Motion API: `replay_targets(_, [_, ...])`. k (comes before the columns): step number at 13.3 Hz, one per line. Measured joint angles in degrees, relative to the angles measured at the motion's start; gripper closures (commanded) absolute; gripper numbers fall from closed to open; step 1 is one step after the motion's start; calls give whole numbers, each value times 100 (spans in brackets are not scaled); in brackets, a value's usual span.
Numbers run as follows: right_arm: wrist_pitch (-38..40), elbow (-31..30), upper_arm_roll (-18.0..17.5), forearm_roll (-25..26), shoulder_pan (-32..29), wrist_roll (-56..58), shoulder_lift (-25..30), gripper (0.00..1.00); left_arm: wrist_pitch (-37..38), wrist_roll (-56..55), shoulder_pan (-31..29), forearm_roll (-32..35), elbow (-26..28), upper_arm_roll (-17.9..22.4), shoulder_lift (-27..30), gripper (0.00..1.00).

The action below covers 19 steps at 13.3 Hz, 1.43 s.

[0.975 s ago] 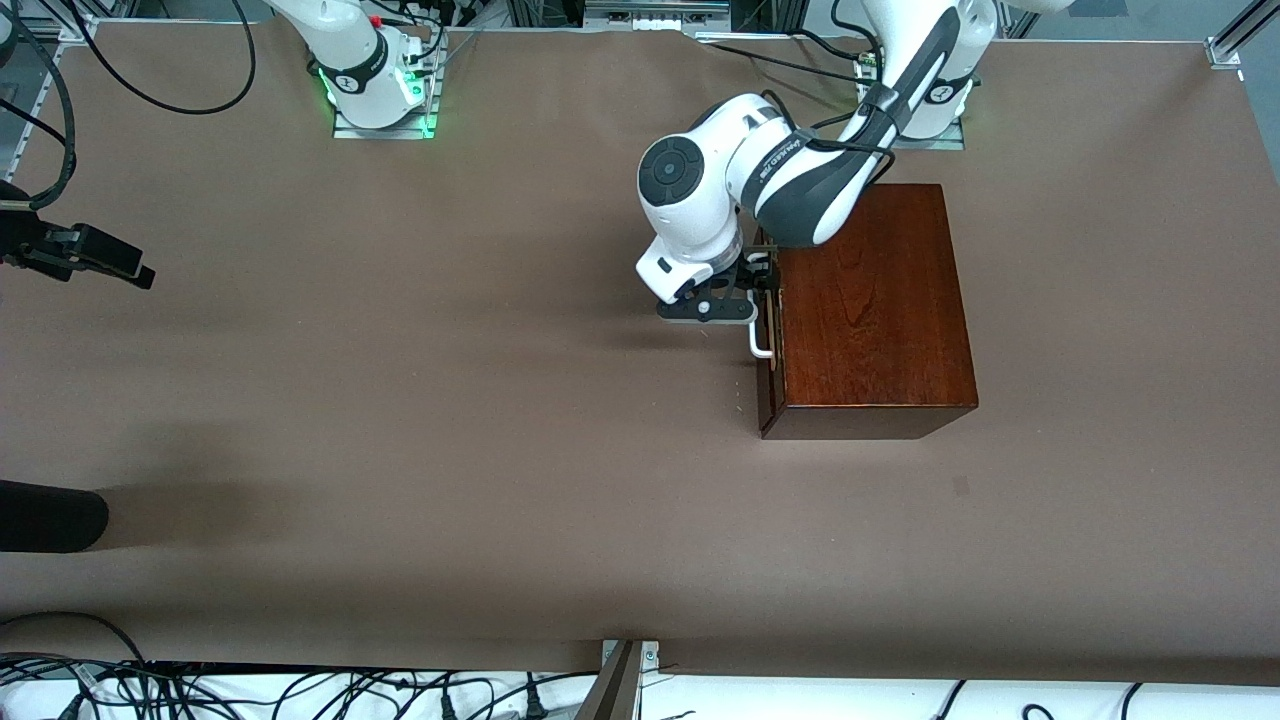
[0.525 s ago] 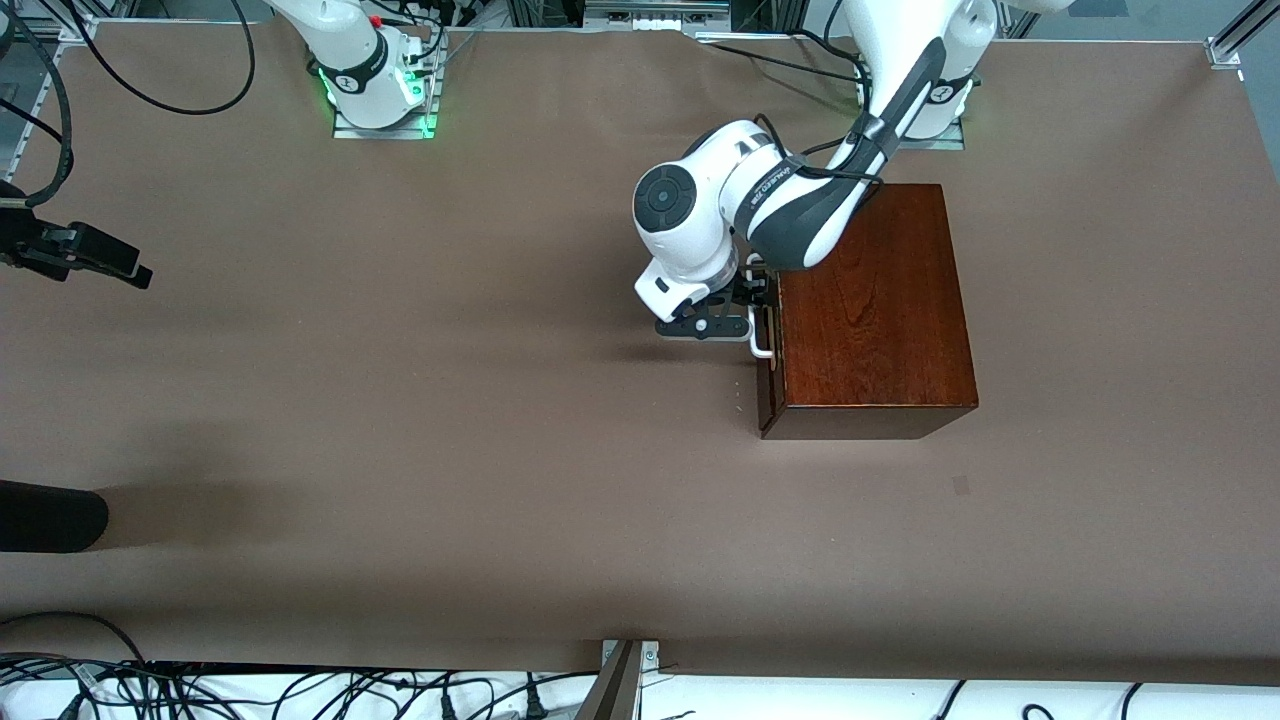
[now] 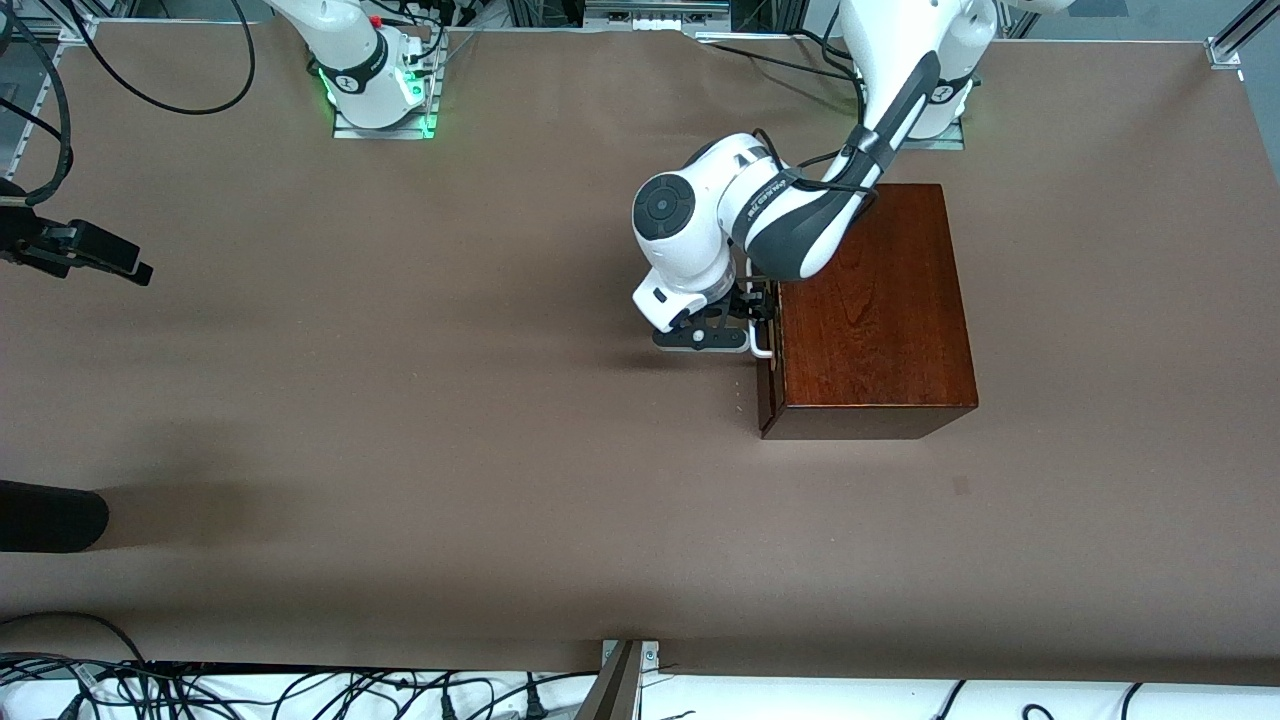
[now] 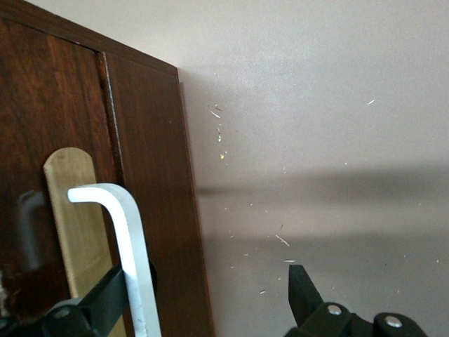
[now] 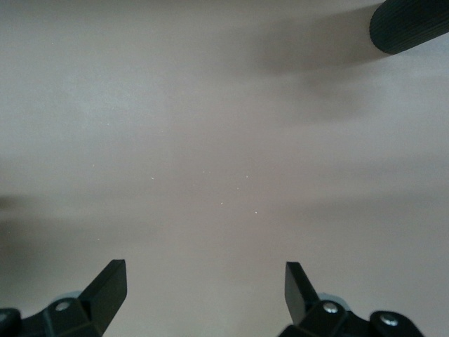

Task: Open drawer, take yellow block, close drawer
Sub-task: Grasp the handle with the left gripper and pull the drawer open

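In the front view, a glossy reddish-brown wooden box (image 3: 870, 305) sits on the brown table (image 3: 450, 400) toward the left arm's end, with its dark brown drawer front (image 3: 766, 385) pushed in flush and facing the right arm's end of the table. The left gripper (image 3: 757, 315) is at the white U-shaped handle (image 3: 762, 345) on that front, its jaws spread apart. The right gripper (image 3: 115, 260) hangs over bare table at the right arm's end, where that arm waits. In the left wrist view, one black finger (image 4: 105, 298) lies against the white handle (image 4: 126, 246) between it and the drawer front (image 4: 42, 126), and the other finger (image 4: 302, 288) stands well clear over the table, so the jaws are wide around one leg of the handle. In the right wrist view, both fingertips (image 5: 109, 284) are spread wide with only table between them, and a black ribbed cylinder (image 5: 410, 24) shows at the edge. The small yellow block is not visible in any view.
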<state>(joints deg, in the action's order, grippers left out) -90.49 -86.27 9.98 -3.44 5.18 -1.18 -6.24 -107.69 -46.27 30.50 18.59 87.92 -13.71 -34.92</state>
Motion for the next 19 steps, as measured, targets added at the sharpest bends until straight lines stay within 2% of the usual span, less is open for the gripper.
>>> replay_targets(7, [6,1,0,0,-1,0,0,0,-34,-214,3,6,-105,1,-101,0])
replay_targets(19, [116,3,11,2,-39,0,0,0,60,-1081,511,4,-966,-11,-584,0])
